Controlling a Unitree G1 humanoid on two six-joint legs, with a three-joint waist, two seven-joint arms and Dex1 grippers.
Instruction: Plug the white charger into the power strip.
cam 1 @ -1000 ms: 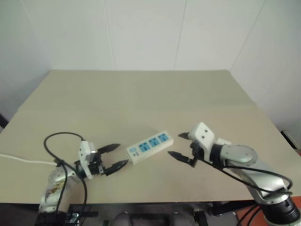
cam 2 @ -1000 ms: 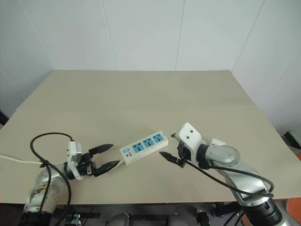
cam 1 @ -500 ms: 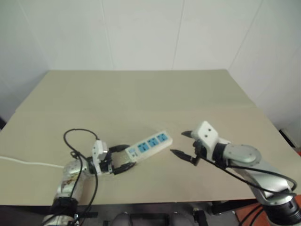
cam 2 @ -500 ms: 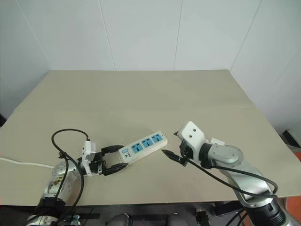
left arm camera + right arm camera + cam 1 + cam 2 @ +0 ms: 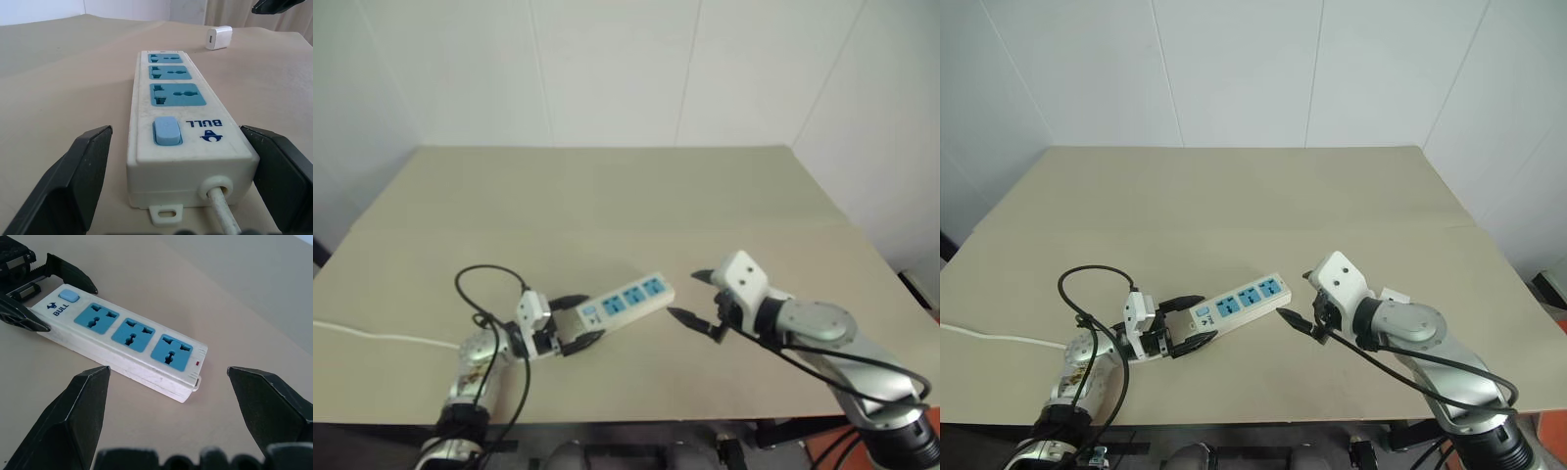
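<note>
A: Head views, item one?
B: Power strip (image 5: 1236,305), on the tan table (image 5: 1234,196), long axis running diagonally, cord end toward the left gripper (image 5: 1189,321), far end toward the right gripper (image 5: 1299,302). Sockets face up.

A: Left wrist view?
B: Left gripper wide open, empty, fingers (image 5: 73,181) flanking the strip's cord end without touching. White charger (image 5: 218,37) sits on the table beyond the strip's far end, well apart. Which way its prongs point: cannot tell.

A: Right wrist view?
B: Right gripper wide open, nothing held, hovering off the strip's far end.

A: Handling?
B: Charger: likely light, rigid, smooth-sided; pinch across two opposite flat faces, prongs left free. Strip: stiff, probably slides easily; brace at the cord end while pressing.
</note>
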